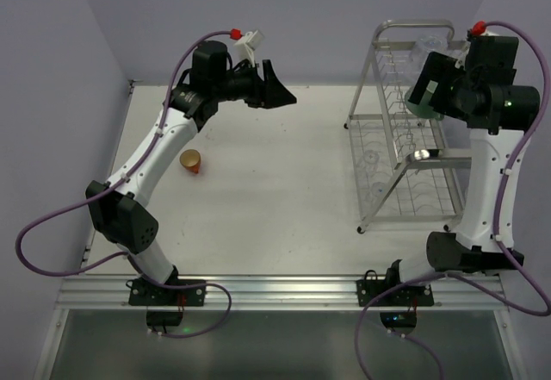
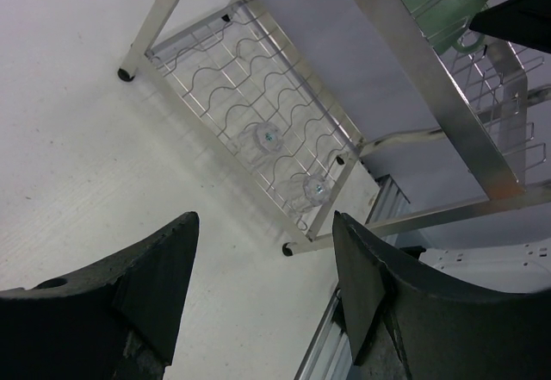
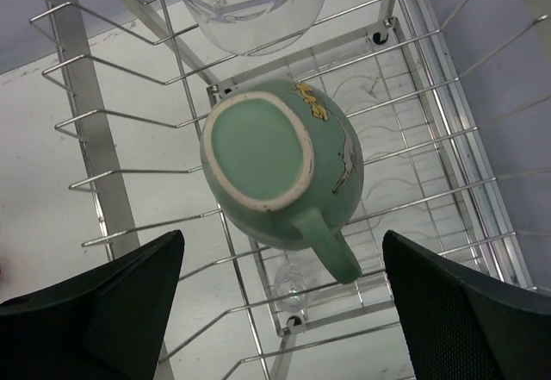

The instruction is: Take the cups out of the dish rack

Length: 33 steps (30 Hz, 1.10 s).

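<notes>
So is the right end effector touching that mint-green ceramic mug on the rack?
Apart. The right wrist view shows gaps on both sides between the mint-green ceramic mug and the open right end effector.

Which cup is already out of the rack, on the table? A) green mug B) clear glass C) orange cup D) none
C: the orange cup sits on the table, clear of the dish rack; the green mug and clear glass are both on the rack's wires.
</notes>
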Tool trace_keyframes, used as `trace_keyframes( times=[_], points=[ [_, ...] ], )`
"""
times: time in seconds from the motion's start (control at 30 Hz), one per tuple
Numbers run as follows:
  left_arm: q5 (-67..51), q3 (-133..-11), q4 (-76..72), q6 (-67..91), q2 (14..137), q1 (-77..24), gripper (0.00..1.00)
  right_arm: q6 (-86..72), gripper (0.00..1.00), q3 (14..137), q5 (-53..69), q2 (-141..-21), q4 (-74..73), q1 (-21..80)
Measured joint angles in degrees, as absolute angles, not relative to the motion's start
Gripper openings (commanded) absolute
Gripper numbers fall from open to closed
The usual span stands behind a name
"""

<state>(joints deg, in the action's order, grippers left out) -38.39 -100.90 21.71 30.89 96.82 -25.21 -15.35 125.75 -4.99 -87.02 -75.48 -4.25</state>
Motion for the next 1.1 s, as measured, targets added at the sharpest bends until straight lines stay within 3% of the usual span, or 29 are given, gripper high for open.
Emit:
trace_keyframes(
  times=[0.1, 0.27, 0.67, 0.83, 1.1],
  points=[
    [-38.4, -100.7, 21.6, 30.9, 96.4, -25.2, 0.68, -15.3, 0.96, 124.2, -5.0, -84.9, -75.5, -4.3],
    [-38.7, -100.5, 21.5, 30.9, 95.0, -25.2, 0.68, -15.2, 0.8, 122.7, -5.0, -83.6, -75.5, -4.3],
    [-38.8, -100.5, 21.2, 30.9, 93.9, -25.2, 0.69, -14.0, 0.68, 121.7, -5.0, -86.7, -75.3, -4.3],
    [-38.9, -100.5, 20.9, 30.9, 93.9, -25.2, 0.69, -13.5, 0.35, 121.7, -5.2, -87.5, -75.1, -4.3],
    [-38.9, -100.4, 20.6, 30.9, 94.0, -25.2, 0.69, -13.5, 0.29, 121.5, -6.5, -87.5, -75.0, -4.3]
  ],
)
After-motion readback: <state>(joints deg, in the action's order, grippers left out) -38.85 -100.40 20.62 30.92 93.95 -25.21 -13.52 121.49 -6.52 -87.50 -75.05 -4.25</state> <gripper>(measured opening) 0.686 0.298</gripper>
